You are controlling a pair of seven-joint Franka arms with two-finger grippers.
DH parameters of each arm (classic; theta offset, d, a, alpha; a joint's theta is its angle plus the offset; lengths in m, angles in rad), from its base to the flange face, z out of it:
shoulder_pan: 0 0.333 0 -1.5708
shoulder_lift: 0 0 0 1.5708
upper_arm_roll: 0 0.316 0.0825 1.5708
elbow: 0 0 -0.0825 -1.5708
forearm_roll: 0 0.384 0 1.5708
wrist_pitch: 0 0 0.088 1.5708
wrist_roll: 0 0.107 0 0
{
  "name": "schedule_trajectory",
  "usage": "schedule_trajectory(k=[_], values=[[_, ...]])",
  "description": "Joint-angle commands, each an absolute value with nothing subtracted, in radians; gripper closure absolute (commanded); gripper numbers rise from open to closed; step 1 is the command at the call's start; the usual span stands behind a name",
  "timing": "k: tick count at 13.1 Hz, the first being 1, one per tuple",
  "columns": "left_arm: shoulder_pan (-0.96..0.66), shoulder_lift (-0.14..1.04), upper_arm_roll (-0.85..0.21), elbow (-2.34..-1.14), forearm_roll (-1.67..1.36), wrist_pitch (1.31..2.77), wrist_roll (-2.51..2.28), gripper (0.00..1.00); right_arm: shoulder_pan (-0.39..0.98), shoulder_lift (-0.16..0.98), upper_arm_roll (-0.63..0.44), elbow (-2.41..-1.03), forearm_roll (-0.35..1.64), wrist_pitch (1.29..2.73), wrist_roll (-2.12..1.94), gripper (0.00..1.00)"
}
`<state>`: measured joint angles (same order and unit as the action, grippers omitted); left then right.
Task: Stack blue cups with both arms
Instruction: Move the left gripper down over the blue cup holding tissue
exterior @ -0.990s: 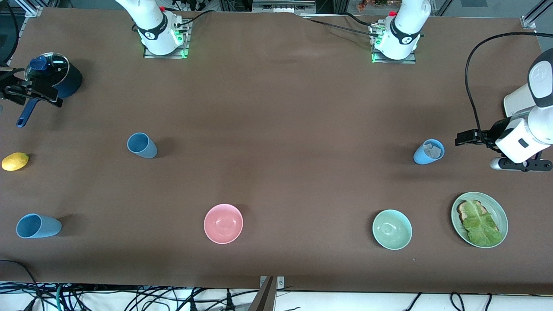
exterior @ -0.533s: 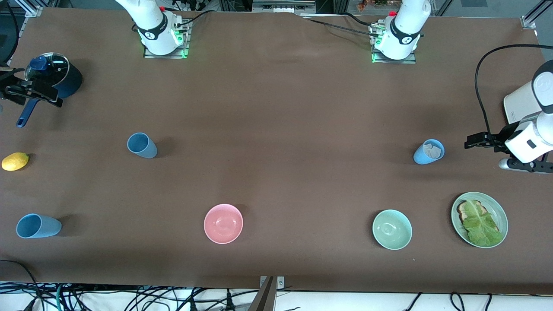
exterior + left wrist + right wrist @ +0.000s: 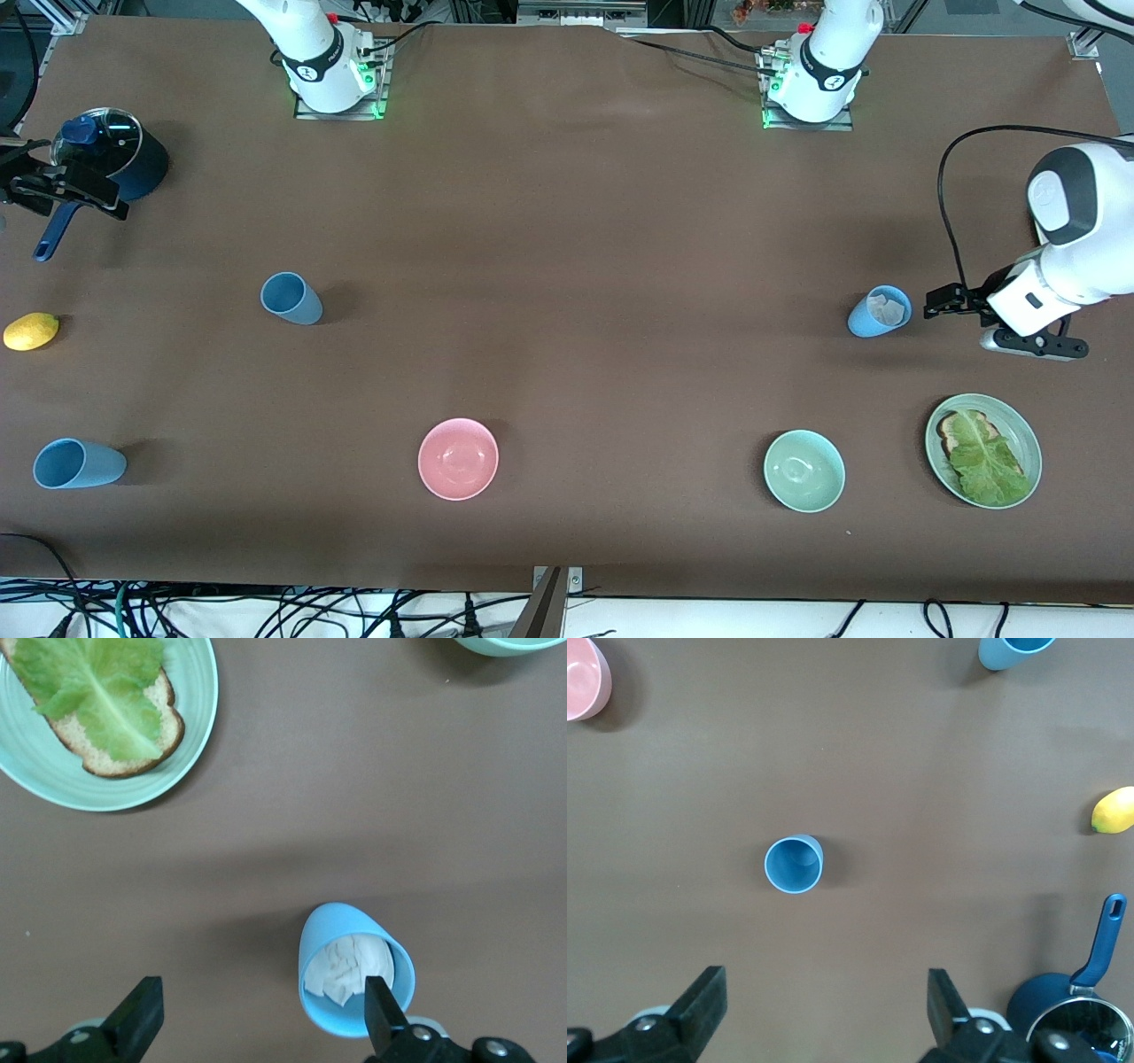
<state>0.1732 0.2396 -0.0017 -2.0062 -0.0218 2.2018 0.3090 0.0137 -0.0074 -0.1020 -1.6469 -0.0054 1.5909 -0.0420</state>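
Three blue cups (image 3: 291,298) stand well apart — nothing stacked. Left gripper (image 3: 941,301) spread wide beside the paper-stuffed cup (image 3: 879,312); right gripper (image 3: 62,189) spread above the pot (image 3: 115,155), empty.

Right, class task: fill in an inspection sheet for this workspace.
Surface: brown table, nothing spilled seen.
Job's things: dull blue cup, sky blue cup, paper-filled cup; all standing apart, unstacked.
Clutter: pink bowl, green bowl, plate of bread with lettuce, lemon, lidded pot.
Grippers: left gripper open beside paper-filled cup; right gripper open by pot.
Cables: black cable looping off left arm; tangle below table edge.
Surroundings: two more white robot arms at the far table edge.
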Motion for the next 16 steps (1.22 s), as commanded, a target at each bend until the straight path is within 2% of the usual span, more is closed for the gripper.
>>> schedule_trajectory(k=[1,7,13,16], values=[[0.158,0.187,0.006,-2.135,-0.035,2.337,0.336,0.0,0.006,-0.015,-0.097,-1.654,0.003,1.589,-0.035,0.0],[0.163,0.158,0.006,-2.256,-0.035,2.483,0.337,0.0,0.006,-0.015,-0.097,-1.654,0.003,1.589,-0.035,0.0],[0.175,0.089,0.008,-2.356,-0.035,2.529,0.337,0.0,0.006,-0.015,-0.097,-1.654,0.003,1.589,-0.035,0.0],[0.187,0.097,0.008,-2.402,-0.035,2.578,0.337,0.0,0.006,-0.015,-0.097,-1.654,0.003,1.589,-0.035,0.0]])
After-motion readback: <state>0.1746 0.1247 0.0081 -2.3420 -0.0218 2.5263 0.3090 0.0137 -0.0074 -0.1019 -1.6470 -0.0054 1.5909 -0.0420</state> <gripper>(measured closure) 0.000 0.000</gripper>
